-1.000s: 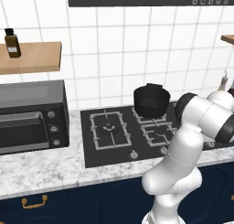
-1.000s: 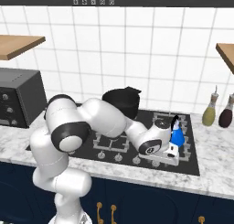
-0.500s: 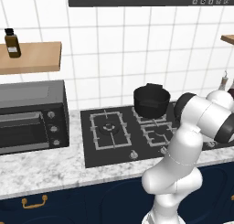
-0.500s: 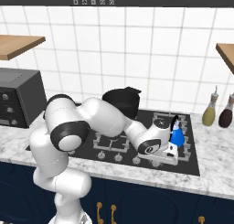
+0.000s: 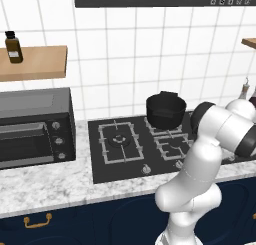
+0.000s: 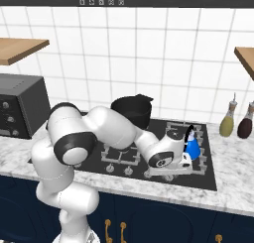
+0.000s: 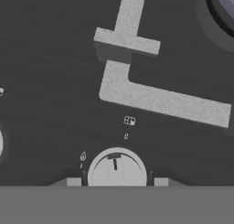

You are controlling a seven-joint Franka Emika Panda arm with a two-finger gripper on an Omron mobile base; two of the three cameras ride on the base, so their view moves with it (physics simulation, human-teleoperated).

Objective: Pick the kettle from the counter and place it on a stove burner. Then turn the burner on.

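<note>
End effector sits low over the front right corner of the black stove top, pointing down at the row of control knobs. In the hand view its two finger tips stand on either side of a round pale knob, with a gap between them and nothing pinched; whether they touch the knob's sides cannot be told. The knob's pointer mark aims up toward the small printed symbols above it, so by my reading the burner is not yet on.

Just behind the end effector, in the right base view, the small bright-blue kettle stands upright on the grate of the front right burner, free of the fingers. That suggests the first half of the task, moving the kettle from the marbled desk to the stove, is finished. What remains is closing on the knob and turning it.

Further back, a black pot sits on a rear burner. Two bottles stand on the desk near the tiled wall at right.
</note>
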